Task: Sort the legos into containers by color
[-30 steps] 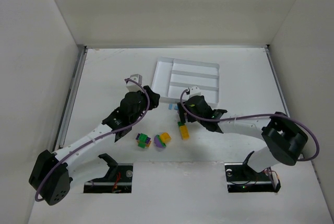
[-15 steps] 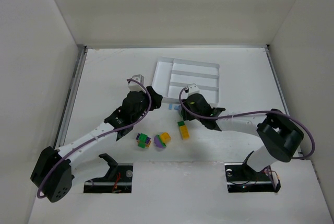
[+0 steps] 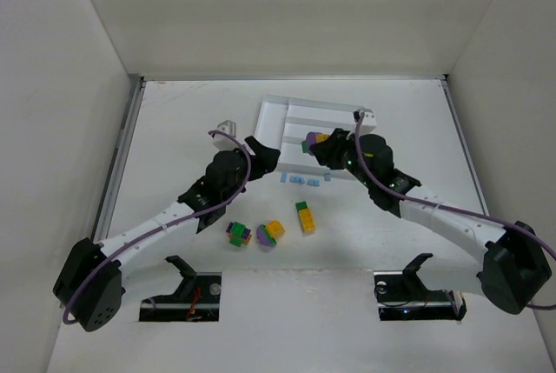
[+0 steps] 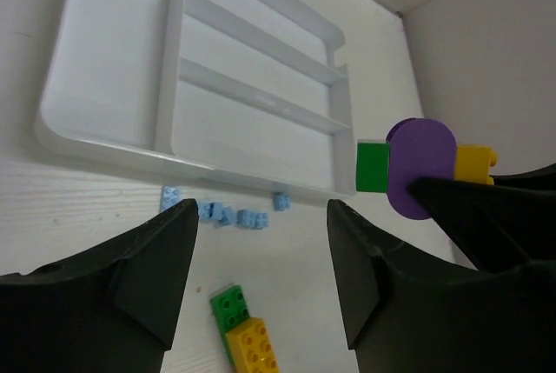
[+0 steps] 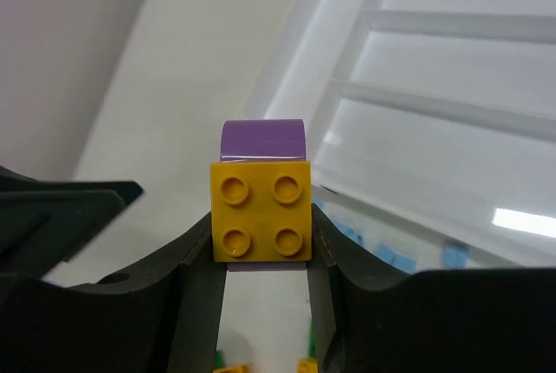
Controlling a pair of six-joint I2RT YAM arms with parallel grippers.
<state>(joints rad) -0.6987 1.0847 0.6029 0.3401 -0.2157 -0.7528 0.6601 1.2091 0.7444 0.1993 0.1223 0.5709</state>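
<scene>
Purple, yellow and green legos point(image 5: 261, 208) in 1 clump are pinched by the right pincer point(image 5: 261, 247) over the white tray point(image 3: 339, 121). The left pincer point(image 4: 261, 216) is held spread, empty, above the table point(image 3: 174, 129).

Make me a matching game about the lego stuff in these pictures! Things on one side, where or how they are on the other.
1 left gripper
2 purple-green-yellow clump
3 pale blue bricks
4 tray

A white, with sections
B held in the right gripper
C open and empty
D on the table by the tray

Pairs: 1-C, 2-B, 3-D, 4-A
</scene>
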